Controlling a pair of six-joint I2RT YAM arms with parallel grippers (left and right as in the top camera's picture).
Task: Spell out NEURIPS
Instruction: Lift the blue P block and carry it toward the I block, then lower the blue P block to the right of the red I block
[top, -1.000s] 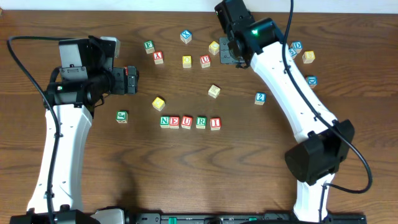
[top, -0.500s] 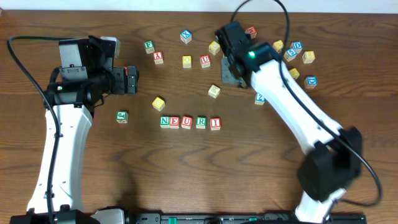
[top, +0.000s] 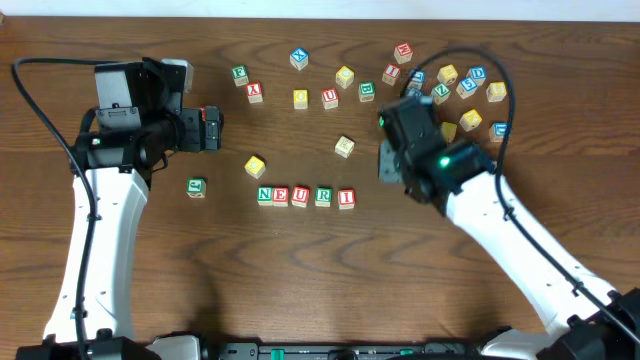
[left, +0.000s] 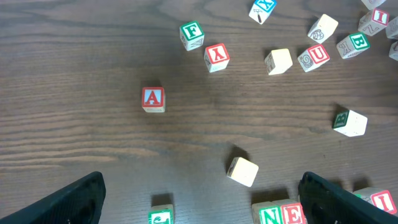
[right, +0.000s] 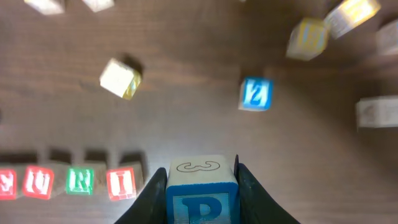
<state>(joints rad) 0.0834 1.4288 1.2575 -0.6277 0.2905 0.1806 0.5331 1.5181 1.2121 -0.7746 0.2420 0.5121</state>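
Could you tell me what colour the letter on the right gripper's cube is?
Blue: a P on the small wooden cube, clearest in the right wrist view.

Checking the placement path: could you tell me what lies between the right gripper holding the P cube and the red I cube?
Only bare table between right gripper and red I cube, shown in the right wrist view.

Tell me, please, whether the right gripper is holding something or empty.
Holding: the right gripper is shut on a small wooden cube with a blue P, fingers against both its sides.
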